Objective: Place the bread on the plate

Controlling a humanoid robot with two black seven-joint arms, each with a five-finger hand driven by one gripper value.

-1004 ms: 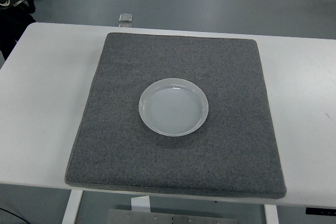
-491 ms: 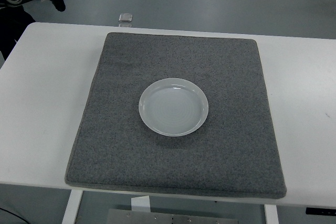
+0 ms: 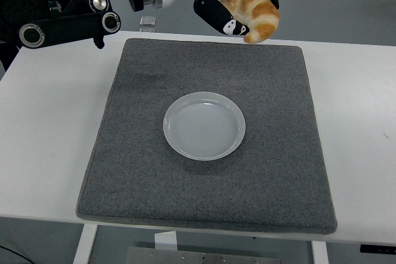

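The left hand [image 3: 232,10] gripped the bread [image 3: 255,12] in its fingers, holding it above the far edge of the grey mat [image 3: 124,153]; the empty plate [image 3: 205,125] sat mid-mat on the white worktop [image 3: 49,122]

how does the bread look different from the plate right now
The bread is golden brown and lumpy, curved like a croissant; the plate is pale grey-white, smooth and round. The bread is held in the left hand near the far edge of the grey mat; the plate lies flat at the mat's middle. The plate looks wider than the bread and has nothing on it.
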